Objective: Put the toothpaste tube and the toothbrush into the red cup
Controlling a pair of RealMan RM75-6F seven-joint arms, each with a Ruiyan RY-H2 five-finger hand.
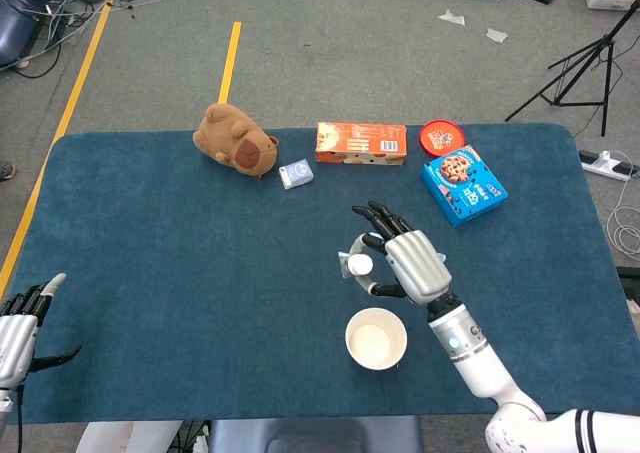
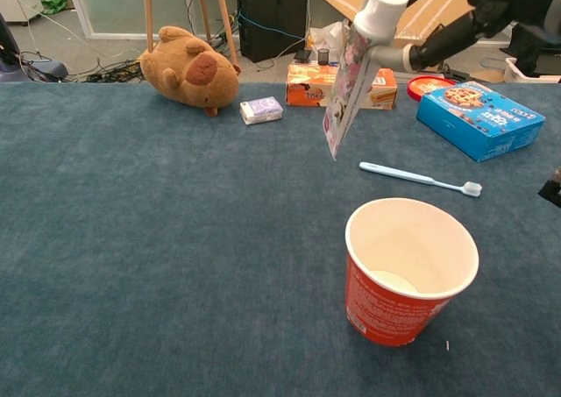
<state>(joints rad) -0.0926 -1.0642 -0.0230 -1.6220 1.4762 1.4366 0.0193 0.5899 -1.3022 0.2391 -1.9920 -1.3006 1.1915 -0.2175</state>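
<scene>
Left hand (image 1: 20, 318): at the table's 8 o'clock edge, fingers apart, empty.
Tube (image 2: 351, 68): cap up, tilted, in the air at the cup's 11 o'clock.
Cup (image 2: 410, 270): upright, nothing in it.
Right hand (image 1: 408, 263): pinching the tube near its cap.
Toothbrush (image 2: 419, 178): flat at the cup's 12 o'clock.

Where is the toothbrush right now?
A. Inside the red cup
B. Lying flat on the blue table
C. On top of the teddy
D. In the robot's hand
B. The toothbrush lies flat on the table behind the red cup, while the right hand holds only the toothpaste tube.
</scene>
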